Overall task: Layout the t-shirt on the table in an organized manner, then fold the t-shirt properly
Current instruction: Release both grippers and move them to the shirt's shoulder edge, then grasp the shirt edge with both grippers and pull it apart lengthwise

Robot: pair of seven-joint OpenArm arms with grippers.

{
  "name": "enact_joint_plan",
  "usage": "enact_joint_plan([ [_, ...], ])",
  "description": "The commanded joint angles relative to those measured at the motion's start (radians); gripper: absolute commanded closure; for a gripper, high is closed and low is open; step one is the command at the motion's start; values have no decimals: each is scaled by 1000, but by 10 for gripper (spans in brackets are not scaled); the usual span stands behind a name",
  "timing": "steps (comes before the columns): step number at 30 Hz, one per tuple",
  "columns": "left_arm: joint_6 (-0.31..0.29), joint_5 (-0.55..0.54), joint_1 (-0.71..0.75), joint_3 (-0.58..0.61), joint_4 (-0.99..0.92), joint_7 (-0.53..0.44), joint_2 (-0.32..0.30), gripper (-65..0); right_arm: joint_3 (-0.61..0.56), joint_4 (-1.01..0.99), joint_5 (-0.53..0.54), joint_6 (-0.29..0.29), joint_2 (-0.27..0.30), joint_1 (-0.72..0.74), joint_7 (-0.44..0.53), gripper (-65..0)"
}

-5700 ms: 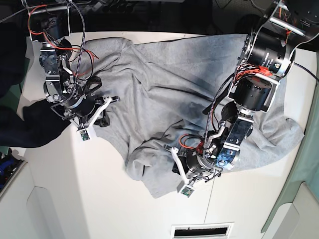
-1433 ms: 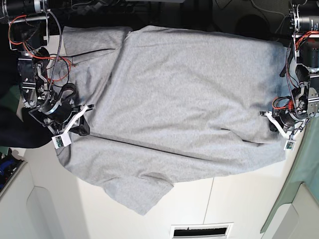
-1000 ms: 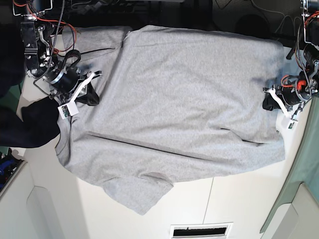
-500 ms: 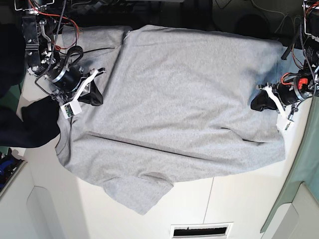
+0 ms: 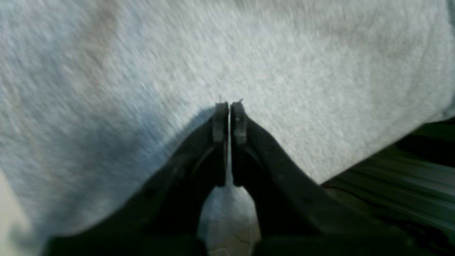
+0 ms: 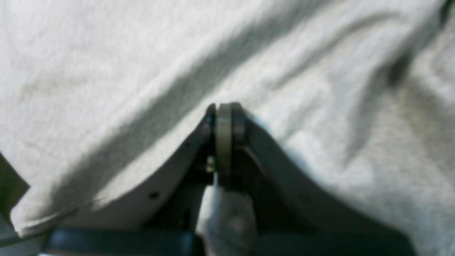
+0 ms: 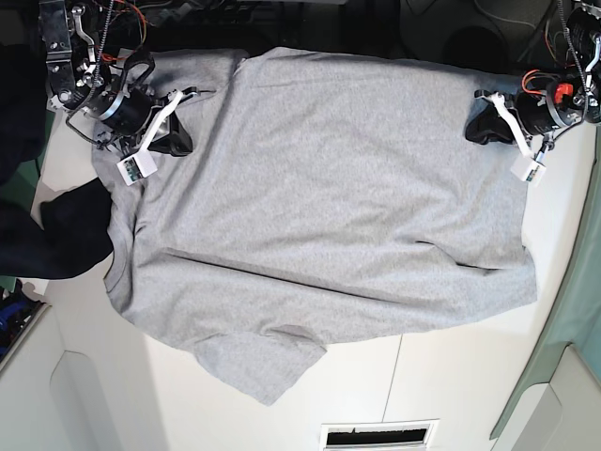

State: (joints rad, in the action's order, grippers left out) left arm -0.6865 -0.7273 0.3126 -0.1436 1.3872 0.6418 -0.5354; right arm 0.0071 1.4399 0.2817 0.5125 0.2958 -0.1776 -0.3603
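Observation:
The light grey t-shirt (image 7: 329, 197) lies spread nearly flat across the white table (image 7: 470, 376), plain side up, with one sleeve pointing toward the near edge. My left gripper (image 7: 479, 129) is over the shirt's far right corner. In the left wrist view its black fingers (image 5: 229, 106) are shut with nothing between them, above grey cloth (image 5: 284, 53). My right gripper (image 7: 180, 146) hovers by the far left sleeve. Its jaws (image 6: 224, 110) are shut too, over creased fabric (image 6: 106, 53).
A dark navy-black cloth (image 7: 56, 235) lies off the shirt's left side. A thin seam (image 7: 399, 366) and a vent slot (image 7: 380, 437) mark the table near the front. Dark equipment lines the far edge (image 7: 310, 23).
Both shut grippers have moved toward the table's far edge over the last second. The shirt has stayed put; several seconds ago it was bunched up, now it is spread out.

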Motion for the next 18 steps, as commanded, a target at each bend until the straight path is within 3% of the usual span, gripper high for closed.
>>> enact_joint_plan([
  [1, -12, 5, -8, -6, 3, -37, 2, -20, 6, 2, 13, -14, 9, 11, 36, 0],
  [6, -1, 102, -96, -5, -128, -71, 55, -20, 5, -130, -15, -19, 2, 88, 95, 0],
  [13, 1, 119, -336, 0, -417, -89, 56, -20, 4, -410, -20, -18, 0, 287, 143, 0],
  [18, 1, 137, -472, 16, -523, -93, 55, -20, 4, -472, -21, -14, -28, 387, 163, 0],
])
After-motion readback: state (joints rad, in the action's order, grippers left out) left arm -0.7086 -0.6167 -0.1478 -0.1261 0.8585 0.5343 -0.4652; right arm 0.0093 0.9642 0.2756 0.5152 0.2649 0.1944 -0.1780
